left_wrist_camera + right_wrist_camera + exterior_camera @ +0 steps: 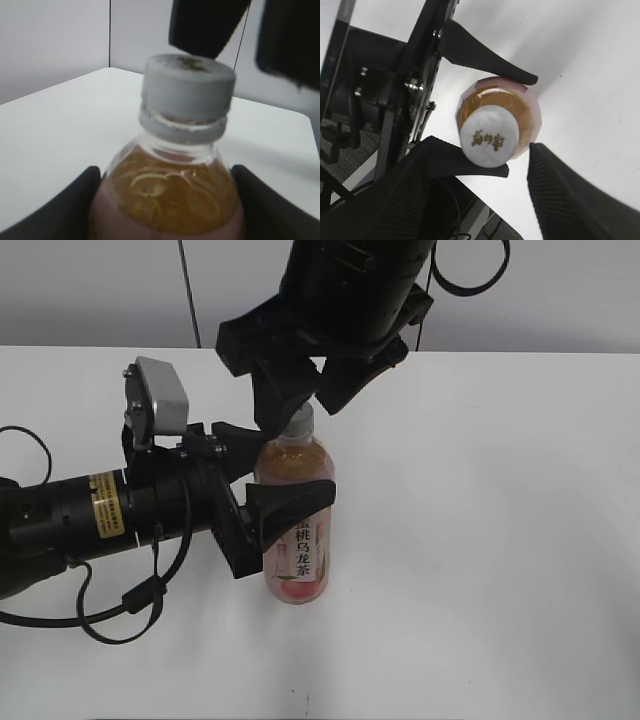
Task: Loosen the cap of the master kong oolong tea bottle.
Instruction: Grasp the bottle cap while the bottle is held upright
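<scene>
The master kong oolong tea bottle [298,540] stands upright on the white table, its amber tea and pink-and-white label showing. My left gripper [272,475] is shut on the bottle's body just below the shoulder, with a black finger on each side in the left wrist view [167,210]. The white cap [301,424] is on the neck and shows in the left wrist view [187,85] and from above in the right wrist view [489,135]. My right gripper [304,403] is open and hovers just over the cap, its fingers [480,162] apart from it on either side.
The white table [480,540] spreads to the right and front of the bottle. The left arm's black body [90,510] and its cables lie along the table's left side. A grey wall stands behind.
</scene>
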